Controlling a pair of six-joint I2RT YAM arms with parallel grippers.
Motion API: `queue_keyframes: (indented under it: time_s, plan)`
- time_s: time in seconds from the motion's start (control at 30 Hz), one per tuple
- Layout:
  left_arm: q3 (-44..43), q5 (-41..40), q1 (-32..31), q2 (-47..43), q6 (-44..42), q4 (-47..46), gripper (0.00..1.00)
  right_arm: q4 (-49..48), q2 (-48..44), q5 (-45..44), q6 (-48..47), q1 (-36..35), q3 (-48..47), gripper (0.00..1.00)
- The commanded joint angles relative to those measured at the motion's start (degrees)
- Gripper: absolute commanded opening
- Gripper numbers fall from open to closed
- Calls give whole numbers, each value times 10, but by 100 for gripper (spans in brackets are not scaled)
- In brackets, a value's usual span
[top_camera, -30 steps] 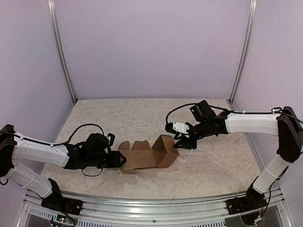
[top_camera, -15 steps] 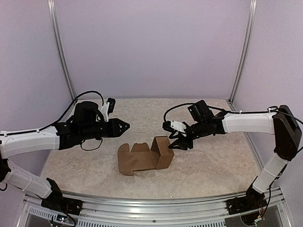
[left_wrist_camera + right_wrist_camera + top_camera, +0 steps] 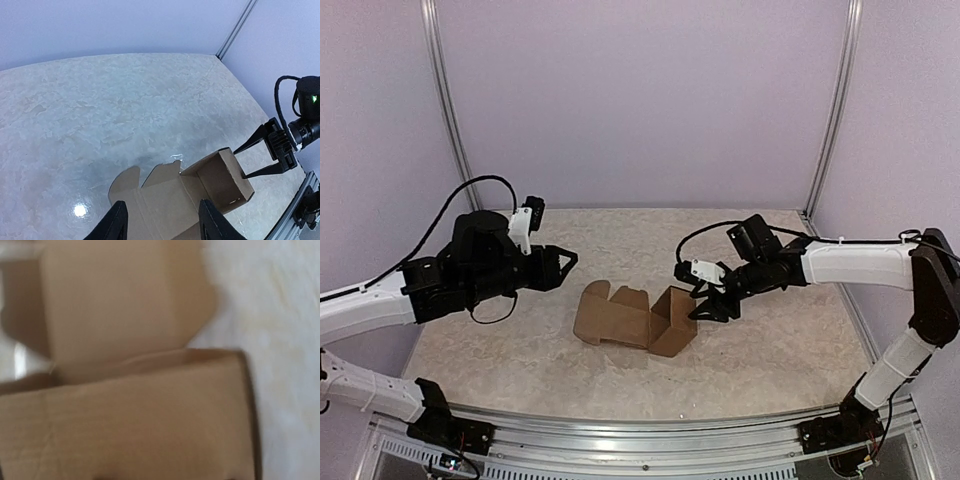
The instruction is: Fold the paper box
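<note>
- Lilac walls (image 3: 640, 100) close in a pale marbled table (image 3: 770, 350) in your overhead view. The paper box (image 3: 630, 322) lies on it near the middle, between the two arms.
- The box is only part folded. Its right end stands up as an open squarish shell, while the left part lies lower, with rounded flaps along the far edge.
- Your left gripper (image 3: 565, 268) hangs above the table, to the left of the box and on its far side. It is clear of the box and points right.
- Your right gripper (image 3: 702, 308) sits low, just beside the raised right end of the box.
- From the left wrist, you see that gripper's own fingers (image 3: 116, 225) spread wide at the bottom edge with nothing between them. The box lies below and beyond them.
- The same view shows the right gripper's two fingers splayed apart. Their tips are at the right rim of the open shell, one at the far corner and one at the near side. You cannot tell from here whether they touch the cardboard.
- From the right wrist, the picture is blurred. Brown cardboard fills most of it, with a strip of table on the right. That gripper's own fingers do not show.
</note>
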State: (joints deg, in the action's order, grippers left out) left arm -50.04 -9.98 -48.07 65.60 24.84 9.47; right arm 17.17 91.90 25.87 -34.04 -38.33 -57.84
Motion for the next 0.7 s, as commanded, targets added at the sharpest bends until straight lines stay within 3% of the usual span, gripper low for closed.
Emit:
queue_keyframes:
  time_s: [0.0,0.17,0.4,0.57,0.67]
  plan:
    - [79,-102,-30,-92,29,17,48,140,-20,-57,-29,1,48,55]
    - [158,-122,-58,-138,73,2,48,148,-36,-79,-47,7,55,62]
    - [166,-126,-102,-56,83,-64,48,166,-34,-72,-51,21,56,64]
    - [111,-114,-149,71,14,-104,47,165,-94,-76,-55,55,62,82]
    - [55,-126,-166,149,-9,-74,46,120,-122,-61,-31,85,61,99]
